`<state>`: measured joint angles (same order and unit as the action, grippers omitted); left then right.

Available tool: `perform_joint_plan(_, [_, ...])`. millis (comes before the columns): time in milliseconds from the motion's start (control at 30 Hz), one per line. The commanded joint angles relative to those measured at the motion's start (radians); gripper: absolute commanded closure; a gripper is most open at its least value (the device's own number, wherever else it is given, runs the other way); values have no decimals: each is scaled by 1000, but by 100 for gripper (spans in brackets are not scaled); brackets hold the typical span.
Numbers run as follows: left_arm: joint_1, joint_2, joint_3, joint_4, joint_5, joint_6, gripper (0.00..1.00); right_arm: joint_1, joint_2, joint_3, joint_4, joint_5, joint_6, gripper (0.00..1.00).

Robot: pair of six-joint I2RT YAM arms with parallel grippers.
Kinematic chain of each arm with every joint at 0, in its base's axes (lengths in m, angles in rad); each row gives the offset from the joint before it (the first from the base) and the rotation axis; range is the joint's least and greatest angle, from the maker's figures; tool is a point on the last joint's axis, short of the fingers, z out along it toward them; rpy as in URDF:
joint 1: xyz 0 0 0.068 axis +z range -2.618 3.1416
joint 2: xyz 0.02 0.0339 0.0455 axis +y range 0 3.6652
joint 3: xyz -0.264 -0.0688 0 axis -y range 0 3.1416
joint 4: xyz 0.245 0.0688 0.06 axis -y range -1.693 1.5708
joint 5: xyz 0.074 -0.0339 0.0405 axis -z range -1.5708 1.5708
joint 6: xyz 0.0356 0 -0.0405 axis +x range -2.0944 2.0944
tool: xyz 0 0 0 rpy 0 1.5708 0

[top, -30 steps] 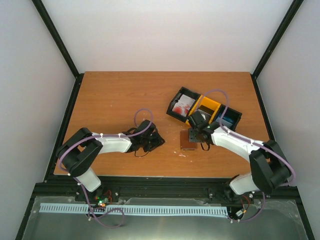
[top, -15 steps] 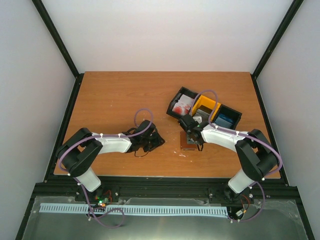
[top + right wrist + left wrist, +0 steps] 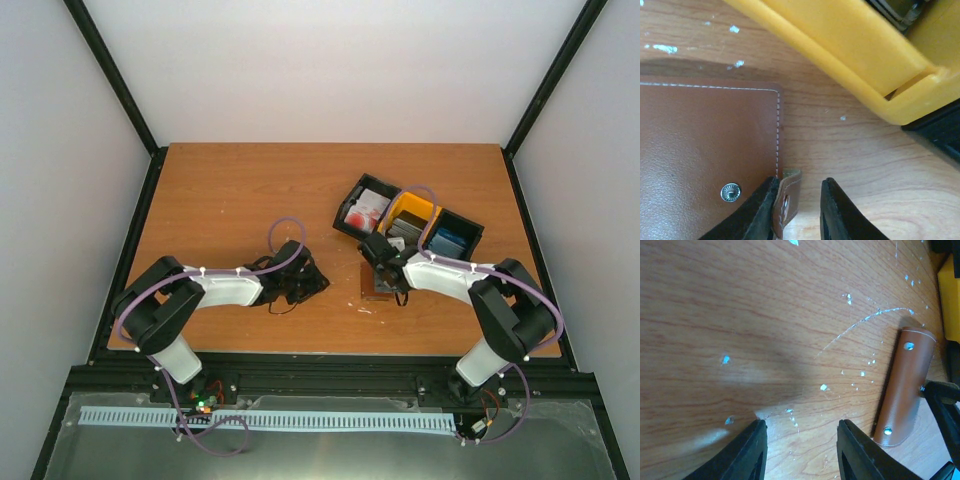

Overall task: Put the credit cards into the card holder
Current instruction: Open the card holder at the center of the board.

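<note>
The card holder [image 3: 377, 287], a shut brown leather wallet, lies flat on the table in front of the bins. My right gripper [image 3: 386, 266] is down at its edge. In the right wrist view the wallet [image 3: 700, 140] fills the left side. Its snap tab [image 3: 791, 197] stands between the right gripper's [image 3: 799, 186] fingers, against the left one, with a gap to the other. White and red credit cards [image 3: 366, 209] lie in one black bin and blue ones [image 3: 453, 240] in another. My left gripper [image 3: 306, 284] [image 3: 802, 442] stands open over bare wood, left of the wallet [image 3: 905, 385].
Three joined bins stand behind the wallet: a black one [image 3: 345, 222], a yellow one [image 3: 412, 207] [image 3: 850, 45] and another black one [image 3: 472, 232]. The yellow bin's wall is close beyond the right fingers. White flecks mark the wooden table [image 3: 250, 190].
My right gripper has come down to the wallet's edge, and its jaws have narrowed around the snap tab. The left arm has not moved.
</note>
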<state>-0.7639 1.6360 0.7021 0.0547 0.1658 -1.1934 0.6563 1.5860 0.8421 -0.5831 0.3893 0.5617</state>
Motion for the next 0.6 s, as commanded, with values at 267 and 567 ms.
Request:
perform_joint_plan(267, [5, -26, -19, -46, -20, 34, 59, -33, -112, -64, 91, -110, -17, 97])
perform_joint_plan(567, [5, -132, -67, 91, 26, 101, 38, -34, -268, -32, 95, -275, -65, 97])
